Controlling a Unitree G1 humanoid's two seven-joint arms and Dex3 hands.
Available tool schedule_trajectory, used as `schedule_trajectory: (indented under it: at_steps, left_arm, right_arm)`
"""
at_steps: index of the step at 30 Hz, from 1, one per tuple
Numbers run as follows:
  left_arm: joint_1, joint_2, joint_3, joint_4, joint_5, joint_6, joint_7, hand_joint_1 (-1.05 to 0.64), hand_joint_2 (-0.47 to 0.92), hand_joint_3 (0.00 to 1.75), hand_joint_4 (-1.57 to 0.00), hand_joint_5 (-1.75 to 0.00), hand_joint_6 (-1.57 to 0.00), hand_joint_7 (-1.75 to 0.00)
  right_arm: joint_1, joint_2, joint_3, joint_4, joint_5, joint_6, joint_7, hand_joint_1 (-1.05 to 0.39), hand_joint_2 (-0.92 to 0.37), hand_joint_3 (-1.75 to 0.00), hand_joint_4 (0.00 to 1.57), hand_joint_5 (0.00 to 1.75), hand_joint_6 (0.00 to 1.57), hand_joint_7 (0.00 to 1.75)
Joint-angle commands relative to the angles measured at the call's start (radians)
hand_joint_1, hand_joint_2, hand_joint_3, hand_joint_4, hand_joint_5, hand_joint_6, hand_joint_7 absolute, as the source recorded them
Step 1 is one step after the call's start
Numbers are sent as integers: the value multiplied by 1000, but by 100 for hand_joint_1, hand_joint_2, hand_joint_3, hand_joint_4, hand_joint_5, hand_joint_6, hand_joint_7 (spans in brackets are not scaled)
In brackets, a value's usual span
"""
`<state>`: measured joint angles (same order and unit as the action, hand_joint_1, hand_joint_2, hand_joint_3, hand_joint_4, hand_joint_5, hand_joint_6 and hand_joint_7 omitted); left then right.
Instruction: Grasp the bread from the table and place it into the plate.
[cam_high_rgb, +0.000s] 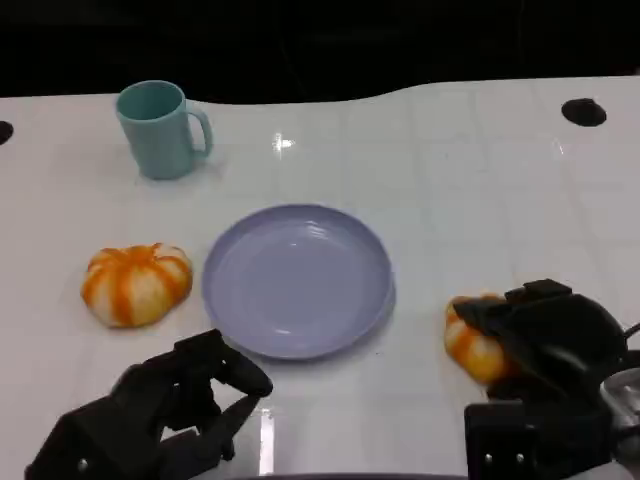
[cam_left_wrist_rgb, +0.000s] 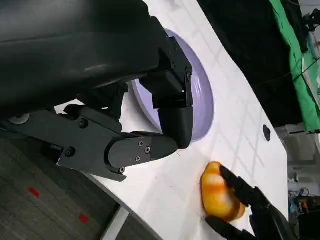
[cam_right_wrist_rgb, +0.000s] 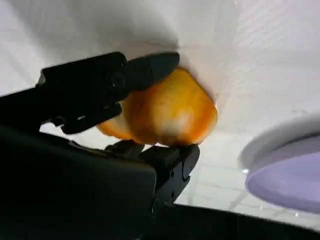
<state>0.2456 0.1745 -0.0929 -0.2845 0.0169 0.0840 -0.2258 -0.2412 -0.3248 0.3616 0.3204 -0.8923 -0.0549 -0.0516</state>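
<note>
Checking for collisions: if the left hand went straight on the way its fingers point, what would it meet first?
Most likely the right hand and its bread: the left hand points its fingers past the plate's near rim, though depth is unclear.

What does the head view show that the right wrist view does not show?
Head view alone: the teal mug, a second bread left of the plate, and the left hand, holding nothing. Right wrist view alone: the fingers closed over and under the bread from close by. Both: the right hand on the bread, and the plate.
</note>
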Motion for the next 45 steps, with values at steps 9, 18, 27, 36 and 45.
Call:
schedule_trajectory:
  at_steps: [9, 18, 27, 36, 45]
  left_arm:
    - [9, 3, 5, -16, 4, 16, 7, -30, 92, 48, -73, -175, -61, -129]
    - [5, 1, 6, -7, 9, 16, 8, -28, 92, 48, -71, -175, -61, -129]
    - [-12, 4, 8, 6, 10, 20, 3, -28, 92, 47, -69, -175, -61, -129]
    - [-26, 2, -1, 30, 27, 5, 8, -28, 91, 48, -74, -175, -61, -128]
    - [-4, 8, 3, 38, 33, -37, 3, -29, 90, 48, -73, -175, -62, -129]
  right_arm:
    - [-77, 16, -27, 202, 138, -280, -357, -5, -27, -132, 94, 174, 82, 157]
    - [-123, 23, -24, 249, 148, -327, -430, -4, -31, -131, 98, 175, 78, 169]
    - [-193, 59, -42, 233, 240, -363, -363, -5, -28, -136, 99, 175, 77, 170]
    - [-283, 117, -26, 267, 313, -375, -239, -3, -28, -133, 97, 175, 77, 164]
    - [-353, 195, 17, 361, 301, -403, -218, -9, -27, -128, 100, 175, 91, 126]
